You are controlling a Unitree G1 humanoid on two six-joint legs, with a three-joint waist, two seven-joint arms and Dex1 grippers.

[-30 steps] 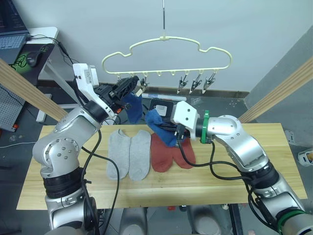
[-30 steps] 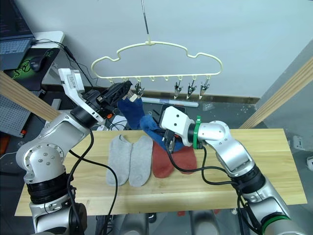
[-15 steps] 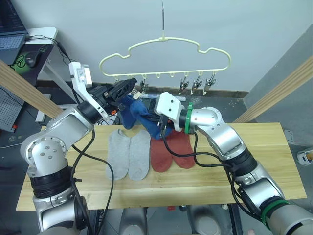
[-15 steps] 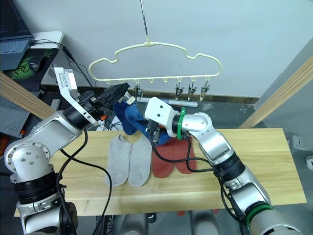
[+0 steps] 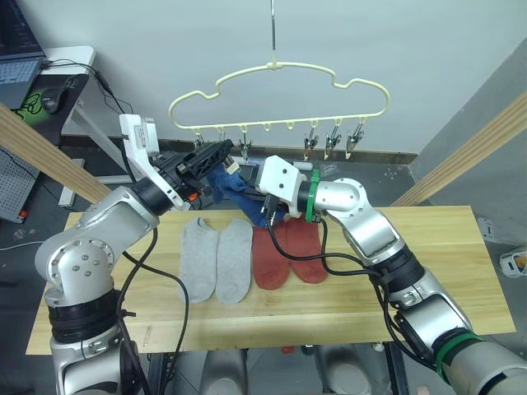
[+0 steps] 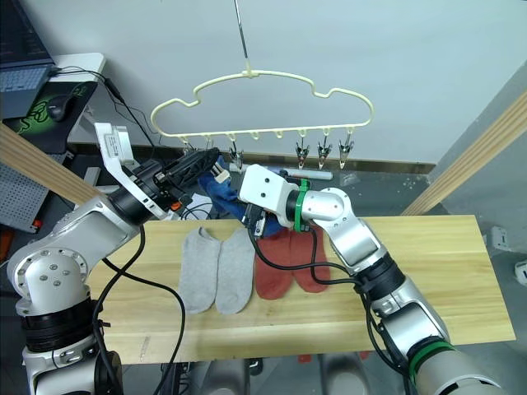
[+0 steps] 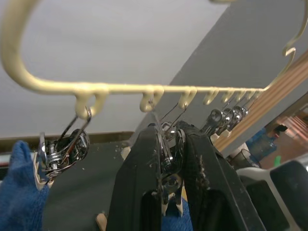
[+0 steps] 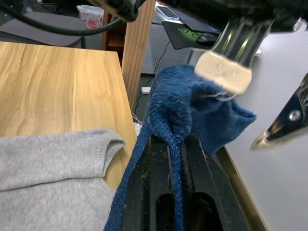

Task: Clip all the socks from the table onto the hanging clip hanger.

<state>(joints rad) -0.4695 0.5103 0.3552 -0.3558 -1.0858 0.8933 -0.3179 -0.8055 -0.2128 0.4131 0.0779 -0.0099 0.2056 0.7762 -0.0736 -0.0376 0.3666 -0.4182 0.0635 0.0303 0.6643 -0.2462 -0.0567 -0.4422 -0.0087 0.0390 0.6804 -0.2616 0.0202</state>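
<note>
Two blue socks are up at the clip hanger: one hangs from the leftmost clip. Beside it, the second clip is squeezed between the left tool. The other blue sock is pinched by the right tool; its cuff should be fed fully between the clip's tips before release. Grey socks and red socks lie on the bench.

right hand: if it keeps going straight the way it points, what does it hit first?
Probably the clip pinched by the left hand: the blue sock gripped in the right hand already sits just under its pale tip. Depth is uncertain.
</note>
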